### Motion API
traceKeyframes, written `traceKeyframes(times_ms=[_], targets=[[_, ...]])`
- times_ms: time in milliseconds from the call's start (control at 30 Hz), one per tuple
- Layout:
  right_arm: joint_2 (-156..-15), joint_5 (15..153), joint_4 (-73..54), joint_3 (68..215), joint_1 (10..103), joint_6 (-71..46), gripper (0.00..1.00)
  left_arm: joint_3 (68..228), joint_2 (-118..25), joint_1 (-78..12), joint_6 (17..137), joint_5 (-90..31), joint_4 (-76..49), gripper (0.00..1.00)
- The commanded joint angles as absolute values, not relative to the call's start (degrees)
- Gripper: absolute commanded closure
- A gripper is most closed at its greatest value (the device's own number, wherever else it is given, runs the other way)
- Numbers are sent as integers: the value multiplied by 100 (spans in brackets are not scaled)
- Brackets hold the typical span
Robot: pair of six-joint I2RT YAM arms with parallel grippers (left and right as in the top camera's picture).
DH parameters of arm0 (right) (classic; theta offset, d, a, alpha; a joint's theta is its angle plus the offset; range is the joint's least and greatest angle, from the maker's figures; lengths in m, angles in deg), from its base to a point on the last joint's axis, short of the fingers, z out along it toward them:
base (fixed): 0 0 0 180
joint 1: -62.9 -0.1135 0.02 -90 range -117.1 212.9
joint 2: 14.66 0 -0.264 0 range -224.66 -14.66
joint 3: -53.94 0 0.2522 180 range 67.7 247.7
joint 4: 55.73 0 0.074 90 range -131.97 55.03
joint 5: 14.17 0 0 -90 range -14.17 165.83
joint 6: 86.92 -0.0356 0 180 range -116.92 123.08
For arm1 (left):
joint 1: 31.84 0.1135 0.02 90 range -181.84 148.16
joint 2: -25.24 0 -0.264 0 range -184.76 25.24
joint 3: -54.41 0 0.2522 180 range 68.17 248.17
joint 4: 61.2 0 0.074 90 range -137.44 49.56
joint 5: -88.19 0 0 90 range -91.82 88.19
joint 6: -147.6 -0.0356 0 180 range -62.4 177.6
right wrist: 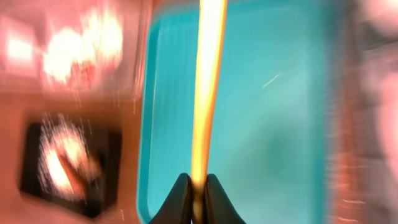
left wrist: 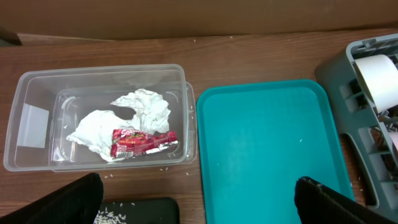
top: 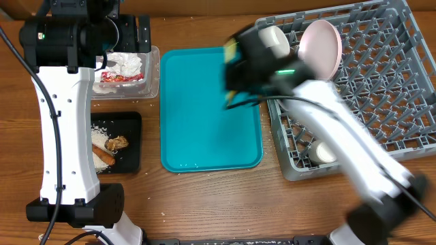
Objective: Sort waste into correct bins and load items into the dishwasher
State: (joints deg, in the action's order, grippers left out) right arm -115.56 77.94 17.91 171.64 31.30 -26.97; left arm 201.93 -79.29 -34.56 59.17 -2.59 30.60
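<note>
Jaws of my right gripper [right wrist: 198,190] pinch near middle of pale yellow spoon [right wrist: 208,93], over teal tray [right wrist: 273,124], mid-table toward far edge; view blurred. Spoon likely light, stiff, slick; end grip could pivot, middle grip safer. Left gripper [left wrist: 198,182] wide, empty, above clear tub [left wrist: 37,87], far-left corner.

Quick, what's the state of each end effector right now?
Left end effector: open, holding nothing.
Right end effector: closed on the pale yellow spoon; the view is motion-blurred.
</note>
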Motion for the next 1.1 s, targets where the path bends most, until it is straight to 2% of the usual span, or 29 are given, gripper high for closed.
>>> traceKeyframes(times_ms=[0,200,433,533,600,667,833,1000,1033,1067], targets=[[-10747,6620,2291,17287,4107,-3400,96,20193,-7942,-3451,5932,-224,3051,0],[-10793,6080,3091,17003,5797,-4620,96,20193,-7942,-3451,5932,-226,3049,0],[-11051,6143,2584,15744,6429,-5761,96,20193,-7942,-3451,5932,-226,3051,0],[-11110,6198,1826,15186,6407,-5378,95,20193,-7942,-3451,5932,-224,3051,0],[-11112,6205,1688,15049,6380,-5348,83,20193,-7942,-3451,5932,-226,3049,0],[-11110,6301,1686,15029,6372,-5276,78,20193,-7942,-3451,5932,-224,3049,0],[-10903,6965,1913,15372,6378,-4546,77,20193,-7942,-3451,5932,-224,3051,0],[-10105,7391,3209,16568,6365,-3433,77,20193,-7942,-3451,5932,-226,3051,0],[-9982,7420,3419,16734,6365,-3387,72,20193,-7942,-3451,5932,-224,3049,0],[-9792,7448,3692,16983,6365,-3396,0,20193,-7942,-3451,5932,-224,3051,0]])
